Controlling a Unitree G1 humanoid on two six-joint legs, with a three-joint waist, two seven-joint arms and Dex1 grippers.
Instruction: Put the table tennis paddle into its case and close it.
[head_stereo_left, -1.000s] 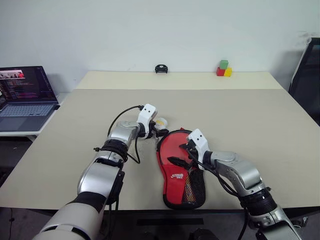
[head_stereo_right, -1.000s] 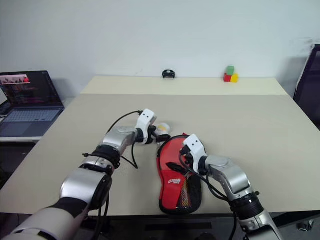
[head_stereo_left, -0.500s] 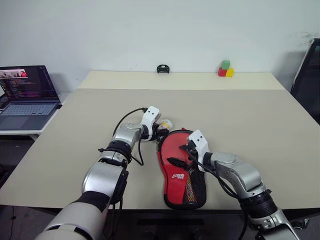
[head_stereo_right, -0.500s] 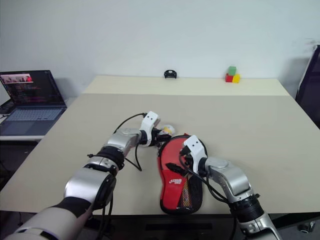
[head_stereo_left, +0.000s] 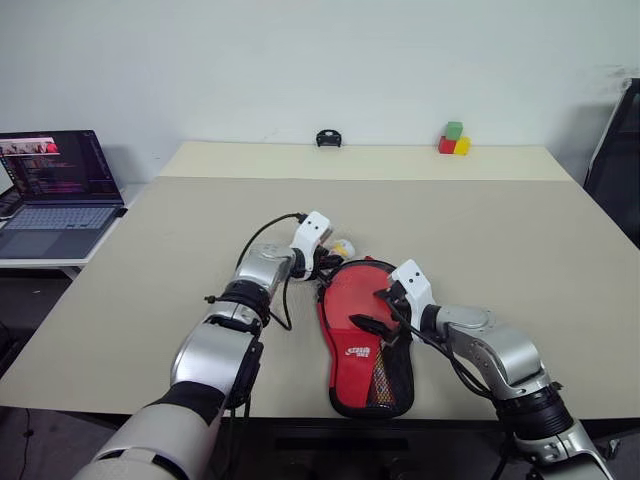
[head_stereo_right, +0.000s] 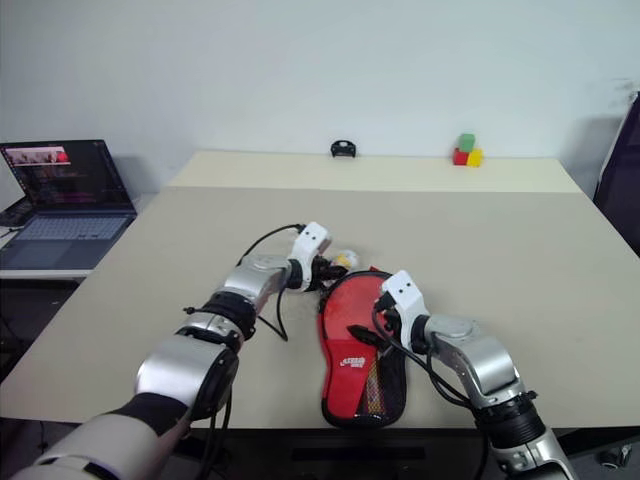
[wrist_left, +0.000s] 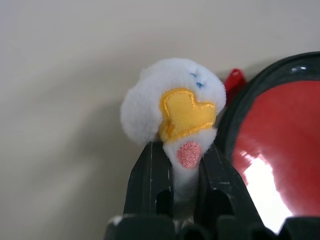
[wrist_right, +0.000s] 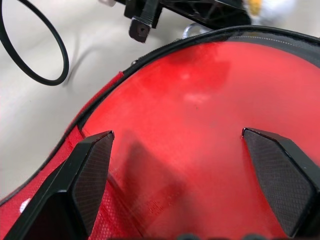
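L. hand (wrist_left: 182, 165): black fingers closed on a small white plush charm w/ yellow patch and pink dot (wrist_left: 175, 107), just beside the rounded far end of the red paddle-shaped soft case w/ black piping and mesh pocket (head_stereo_left: 362, 335). Case lies flat on the beige desk (head_stereo_left: 150, 270), near its front edge, about mid-width. R. hand (wrist_right: 185, 190): fingers spread wide open over the case's red face, gripping nothing. Paddle itself: cannot tell.
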